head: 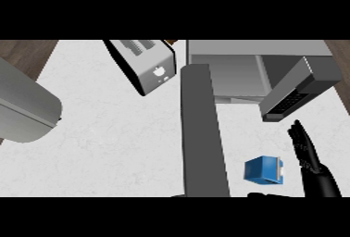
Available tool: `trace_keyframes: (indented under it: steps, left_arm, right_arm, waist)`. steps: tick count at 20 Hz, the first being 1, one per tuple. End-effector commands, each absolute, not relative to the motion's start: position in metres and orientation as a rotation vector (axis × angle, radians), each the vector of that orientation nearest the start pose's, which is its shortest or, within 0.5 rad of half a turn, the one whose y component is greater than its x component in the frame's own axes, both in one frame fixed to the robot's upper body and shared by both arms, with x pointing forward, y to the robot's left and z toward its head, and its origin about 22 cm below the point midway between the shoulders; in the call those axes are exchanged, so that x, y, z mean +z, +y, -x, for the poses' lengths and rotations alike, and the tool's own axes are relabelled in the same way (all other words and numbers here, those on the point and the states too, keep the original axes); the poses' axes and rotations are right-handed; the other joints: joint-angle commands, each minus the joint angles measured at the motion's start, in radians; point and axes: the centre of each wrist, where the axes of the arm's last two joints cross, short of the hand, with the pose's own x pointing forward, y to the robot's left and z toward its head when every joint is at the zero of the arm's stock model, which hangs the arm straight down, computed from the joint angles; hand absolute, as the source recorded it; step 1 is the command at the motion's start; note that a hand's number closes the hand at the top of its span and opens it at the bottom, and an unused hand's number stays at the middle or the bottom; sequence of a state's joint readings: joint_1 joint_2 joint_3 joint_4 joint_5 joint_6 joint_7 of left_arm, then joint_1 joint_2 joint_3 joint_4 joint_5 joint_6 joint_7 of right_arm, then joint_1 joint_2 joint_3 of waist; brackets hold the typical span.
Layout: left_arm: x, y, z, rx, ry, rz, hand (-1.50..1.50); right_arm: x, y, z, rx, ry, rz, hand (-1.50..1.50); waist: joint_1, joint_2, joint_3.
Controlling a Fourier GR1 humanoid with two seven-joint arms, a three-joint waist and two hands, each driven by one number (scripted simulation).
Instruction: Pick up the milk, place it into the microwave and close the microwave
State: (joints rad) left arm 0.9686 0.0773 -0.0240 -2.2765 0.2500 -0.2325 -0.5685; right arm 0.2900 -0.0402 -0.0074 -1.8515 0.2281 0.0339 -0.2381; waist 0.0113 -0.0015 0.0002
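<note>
Head view: pick-up step not yet made, as the blue milk carton (pixel 265 170) stands on the white counter (pixel 116 139) between the open microwave door (pixel 202 134) and the right hand (pixel 305 150), whose fingers are straight and hold nothing; the next move likely calls for curling round the carton, then lifting toward the microwave (pixel 229 74).

I am looking down into a kitchen. A white, lightly marbled worktop (pixel 109 148) fills most of my view. Near its far edge stands a silver toaster (pixel 147 62), and I can see two slots in its top. Just beside the toaster is a grey microwave (pixel 232 69) with its inside showing, because the long door (pixel 202 134) stands open toward me. On the microwave's right there is a dark panel (pixel 290 102) with rows of small keys. Past the far corners of the worktop I see brown wooden boards (pixel 27 53).
</note>
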Motion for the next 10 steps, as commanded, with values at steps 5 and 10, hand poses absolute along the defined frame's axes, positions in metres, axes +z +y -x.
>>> trace_keyframes:
  steps: [5,10]
  left_arm:
    - [0.066,0.272,-0.003,0.143,-1.979,-0.027,-1.5]
    - [0.058,0.288,-0.008,0.163,-1.971,-0.042,-1.5]
  right_arm:
    - [-0.017,-0.294,-0.194,0.23,-1.741,0.315,-1.5]
    - [-0.049,-0.294,-0.193,0.244,-1.737,0.201,-1.5]
  waist:
    - [0.004,0.0,0.0]
    - [0.0,0.001,0.0]
